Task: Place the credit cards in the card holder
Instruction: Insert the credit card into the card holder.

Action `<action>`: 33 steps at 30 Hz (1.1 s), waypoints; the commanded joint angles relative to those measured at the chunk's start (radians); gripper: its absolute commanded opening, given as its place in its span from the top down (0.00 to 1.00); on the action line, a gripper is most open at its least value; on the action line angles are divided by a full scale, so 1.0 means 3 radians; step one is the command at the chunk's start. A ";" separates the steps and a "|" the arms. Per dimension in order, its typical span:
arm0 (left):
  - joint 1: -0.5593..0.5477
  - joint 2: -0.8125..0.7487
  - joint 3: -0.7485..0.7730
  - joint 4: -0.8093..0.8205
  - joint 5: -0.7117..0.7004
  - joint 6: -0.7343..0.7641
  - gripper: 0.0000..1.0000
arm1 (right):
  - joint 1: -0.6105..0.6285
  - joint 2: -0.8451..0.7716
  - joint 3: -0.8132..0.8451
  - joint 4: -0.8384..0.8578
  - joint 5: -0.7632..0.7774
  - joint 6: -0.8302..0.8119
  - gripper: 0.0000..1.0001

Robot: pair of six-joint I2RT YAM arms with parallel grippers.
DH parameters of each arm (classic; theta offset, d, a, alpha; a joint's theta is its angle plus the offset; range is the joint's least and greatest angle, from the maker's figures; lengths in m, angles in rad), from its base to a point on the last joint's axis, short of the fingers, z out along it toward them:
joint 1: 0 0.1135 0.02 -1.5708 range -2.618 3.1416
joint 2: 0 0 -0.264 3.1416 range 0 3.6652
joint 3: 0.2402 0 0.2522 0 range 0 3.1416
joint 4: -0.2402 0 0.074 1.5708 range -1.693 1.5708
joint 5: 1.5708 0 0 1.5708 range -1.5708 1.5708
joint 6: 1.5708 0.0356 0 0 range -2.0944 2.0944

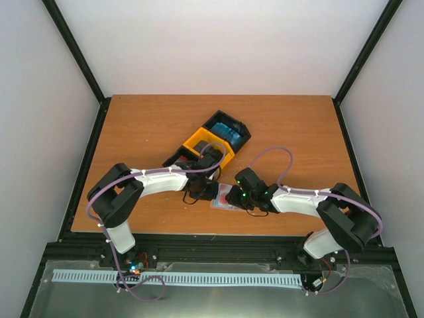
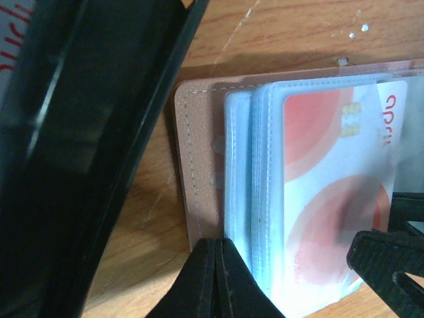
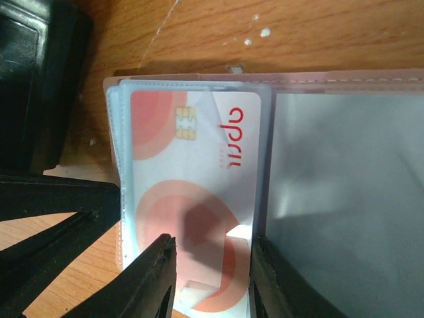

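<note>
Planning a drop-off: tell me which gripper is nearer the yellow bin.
Left. The left gripper sits just in front of the yellow bin, at the card holder's left end; the right gripper is farther off, at its right end.

Red-and-white card (image 3: 199,172): red word printed sideways along one edge, reads roughly "apriu", the last letters unsure.
Left wrist view: only that word's first letters show.
White patch (image 2: 12,40): red letters, cut off, unreadable.
</note>
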 commanded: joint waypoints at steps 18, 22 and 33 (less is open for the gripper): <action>-0.0034 -0.0477 0.0044 0.0086 0.0064 0.0023 0.64 | 0.0075 -0.0402 0.0287 -0.1018 0.0563 -0.0302 0.54; -0.0034 -0.0375 0.0014 0.0285 0.0356 -0.0088 0.66 | 0.0067 -0.0309 0.0260 -0.1088 0.0580 -0.0271 0.58; -0.0024 -0.0007 0.0161 0.0185 0.0402 -0.0138 0.73 | 0.0062 -0.0177 0.0181 -0.1128 0.0593 -0.0211 0.60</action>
